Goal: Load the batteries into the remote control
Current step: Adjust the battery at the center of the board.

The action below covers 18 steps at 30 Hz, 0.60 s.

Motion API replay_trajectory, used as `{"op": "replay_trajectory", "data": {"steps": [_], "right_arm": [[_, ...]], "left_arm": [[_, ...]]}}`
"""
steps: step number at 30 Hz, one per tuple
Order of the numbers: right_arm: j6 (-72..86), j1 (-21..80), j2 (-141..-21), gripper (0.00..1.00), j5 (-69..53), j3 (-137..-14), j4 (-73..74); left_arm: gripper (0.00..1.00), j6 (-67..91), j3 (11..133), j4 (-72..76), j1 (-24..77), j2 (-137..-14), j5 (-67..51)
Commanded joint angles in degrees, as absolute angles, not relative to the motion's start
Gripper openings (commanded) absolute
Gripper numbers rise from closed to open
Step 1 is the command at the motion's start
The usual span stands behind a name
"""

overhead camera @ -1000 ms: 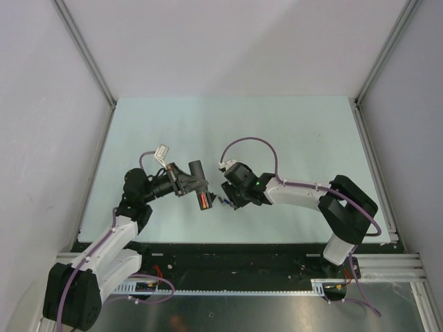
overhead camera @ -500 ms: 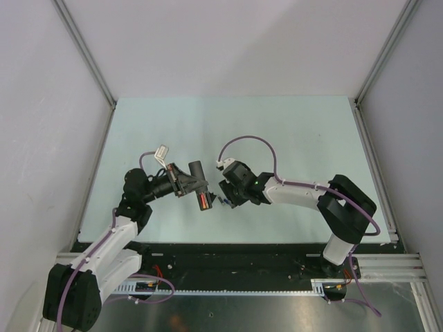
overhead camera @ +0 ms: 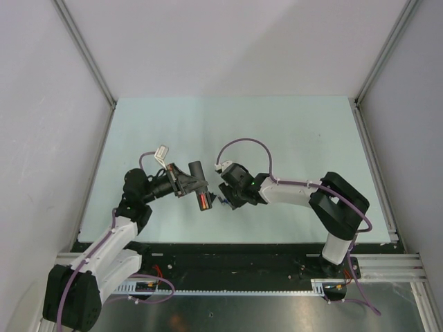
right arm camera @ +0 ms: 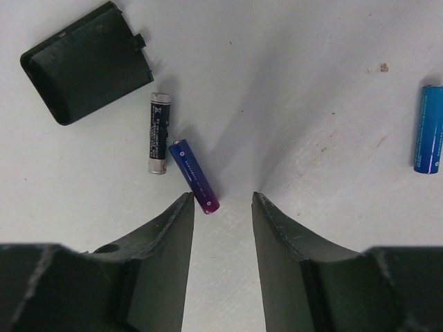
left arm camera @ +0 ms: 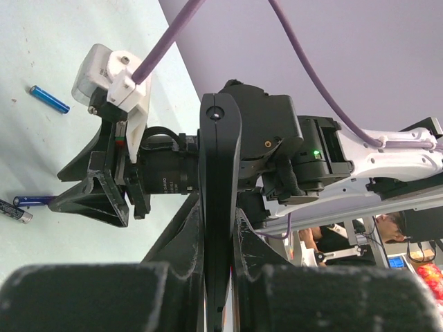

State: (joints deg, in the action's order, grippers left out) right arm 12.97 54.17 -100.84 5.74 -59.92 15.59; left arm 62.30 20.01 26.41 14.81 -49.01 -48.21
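My left gripper (overhead camera: 199,188) is shut on the remote control (overhead camera: 204,201) and holds it above the table, with a red-orange battery showing in its open bay. In the left wrist view the remote (left arm camera: 219,152) stands edge-on between the fingers. My right gripper (right arm camera: 221,197) is open, low over the table. A bluish-purple battery (right arm camera: 194,176) lies just off its left fingertip (right arm camera: 181,207). A black and silver battery (right arm camera: 158,133) lies beside it. The black back panel (right arm camera: 86,61) lies further off. A blue battery (right arm camera: 430,129) lies apart at the right.
In the left wrist view the right wrist's camera (left arm camera: 131,180) sits beyond the remote, to its left. The blue battery (left arm camera: 49,99) and the purple battery (left arm camera: 31,200) lie on the pale green table (overhead camera: 277,131). Grey walls stand around the table.
My right gripper has barely moved. My left arm and the remote have not moved.
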Motion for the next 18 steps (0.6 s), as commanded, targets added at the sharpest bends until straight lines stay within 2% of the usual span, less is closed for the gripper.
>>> {"op": "replay_trajectory", "data": {"steps": [1,6,10,16,18], "right_arm": [[11.5,54.6,-101.7,0.44,7.2,-62.0,14.1],[10.8,54.7,-103.2,0.43,7.2,-63.1,14.2],[9.9,54.8,-104.5,0.38,7.2,-63.6,14.6],[8.8,54.5,-105.4,0.23,7.9,-63.7,16.3],[8.4,54.1,-104.9,0.14,8.4,-63.6,16.9]], "left_arm": [[0.0,60.6,20.9,27.9,14.3,-47.6,-48.4],[0.0,60.8,20.7,27.9,14.3,-47.5,-48.4],[0.0,60.7,20.6,27.9,14.3,-47.3,-48.4],[0.0,61.1,20.2,27.9,14.3,-46.8,-48.6],[0.0,61.2,20.2,27.9,14.3,-46.6,-48.8]]}}
